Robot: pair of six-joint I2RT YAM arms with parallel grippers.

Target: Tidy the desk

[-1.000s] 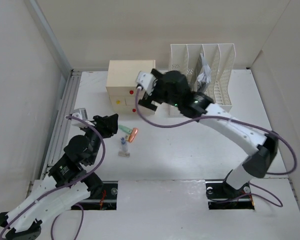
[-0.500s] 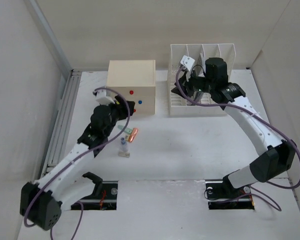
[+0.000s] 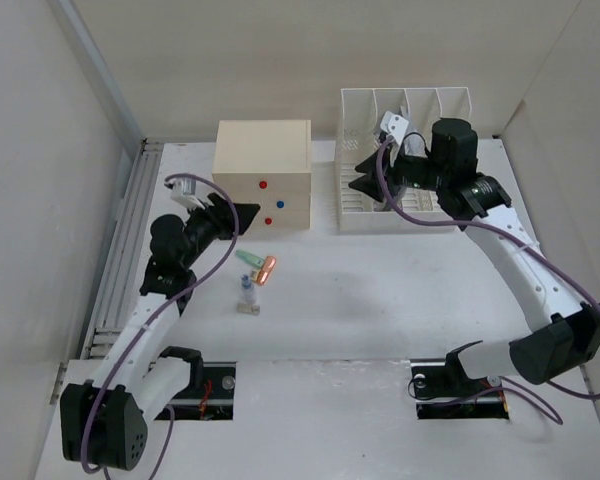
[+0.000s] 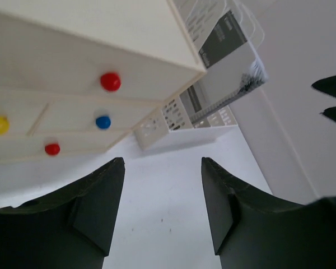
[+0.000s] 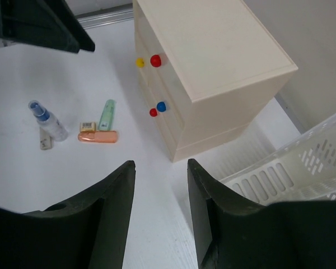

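Desk [image 3: 380,290] is smooth white; drawer box [image 3: 262,150] perhaps wooden.

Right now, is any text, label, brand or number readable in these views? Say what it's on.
No text can be read in any view.
Printed sheet in the file rack: dark blocks of print, too blurred to read.
Green tube, orange tube, spray bottle: any labels are too small to read.
Drawer box: no lettering visible.
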